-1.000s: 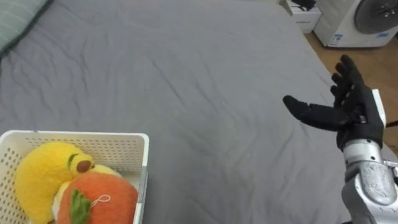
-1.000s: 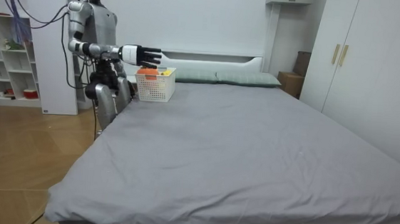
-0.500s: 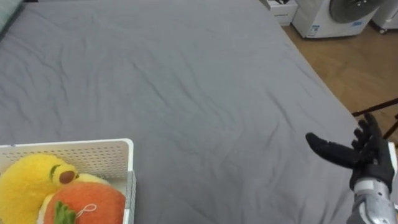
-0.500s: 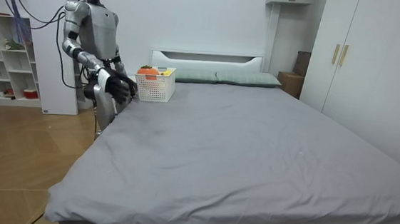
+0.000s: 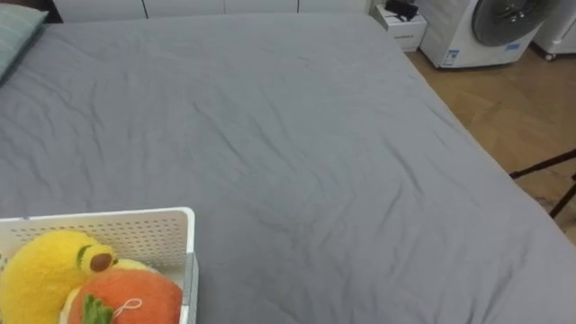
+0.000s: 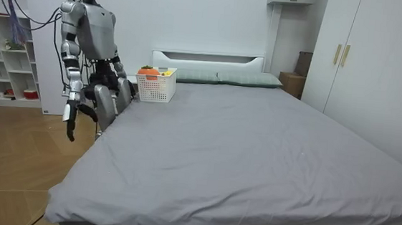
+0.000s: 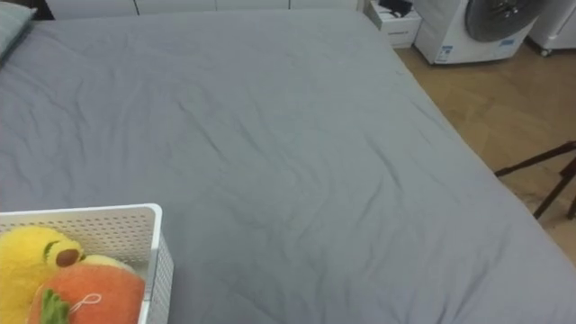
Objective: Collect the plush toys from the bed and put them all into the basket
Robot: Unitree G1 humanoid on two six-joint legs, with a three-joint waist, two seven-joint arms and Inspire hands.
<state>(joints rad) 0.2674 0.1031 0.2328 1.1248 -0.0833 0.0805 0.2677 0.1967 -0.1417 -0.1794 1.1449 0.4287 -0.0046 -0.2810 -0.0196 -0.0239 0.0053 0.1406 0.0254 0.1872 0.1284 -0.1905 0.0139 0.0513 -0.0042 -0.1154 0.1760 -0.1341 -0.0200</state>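
Observation:
A white perforated basket (image 5: 135,227) stands on the grey bed (image 5: 288,144) at the lower left of the eye views. In it lie a yellow plush toy (image 5: 40,274) and an orange plush toy (image 5: 135,292), pressed together. In the room view the basket (image 6: 154,87) sits near the headboard, next to where I stand at the bed's side. My right hand (image 6: 70,125) hangs at my side over the floor, fingers straight and pointing down, holding nothing.
A striped pillow (image 5: 18,31) lies at the far left corner. Beyond the bed's right edge stand a white washing machine (image 5: 490,27) and a dark tripod leg (image 5: 544,166) on wooden floor. A white shelf unit (image 6: 4,54) stands behind me.
My right arm, held out open over the bed a second ago, has dropped to my side and left the eye views. The head camera has shifted towards the bed's far edge.

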